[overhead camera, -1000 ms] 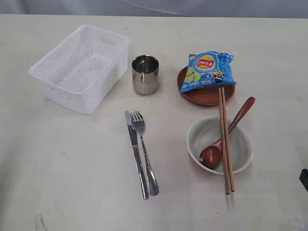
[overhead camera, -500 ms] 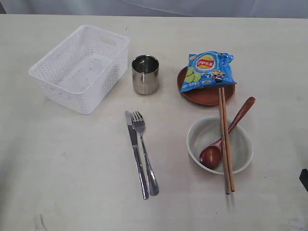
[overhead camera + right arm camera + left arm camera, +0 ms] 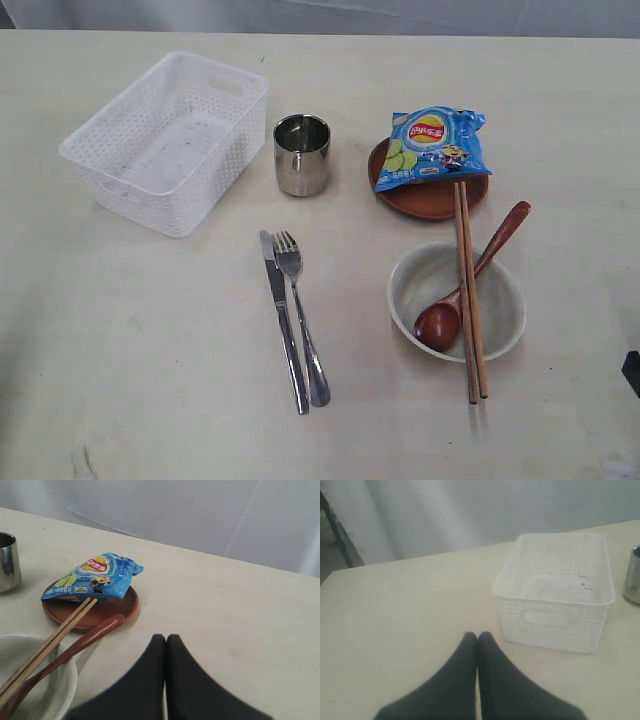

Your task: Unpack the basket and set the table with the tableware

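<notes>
toward the far left corner of the table [image 3: 150, 380] sits the white basket [image 3: 165, 140], empty but for a few dark specks on its floor. just to its right the steel cup [image 3: 301, 155] stands upright. near the middle, closer to the front edge, the knife [image 3: 284, 320] and fork [image 3: 304, 325] lie side by side. further right the brown plate [image 3: 425, 205] carries a blue chip bag [image 3: 433, 148]. in front of it the pale bowl [image 3: 408, 290] holds the wooden spoon [image 3: 440, 325], and the chopsticks [image 3: 468, 300] lie across its rim, far tips reaching the plate.

by my reading the unpacking is done and the setting laid out. little seems left, unless the bag should come off the plate.

the left pincer [image 3: 477, 637] is closed on nothing, over bare table short of the basket. the right pincer [image 3: 166, 639] is likewise closed and empty, well short of the plate. neither arm shows in the exterior view, and a dark scrap at the table's right edge is cut off, so i cannot tell what it is.
</notes>
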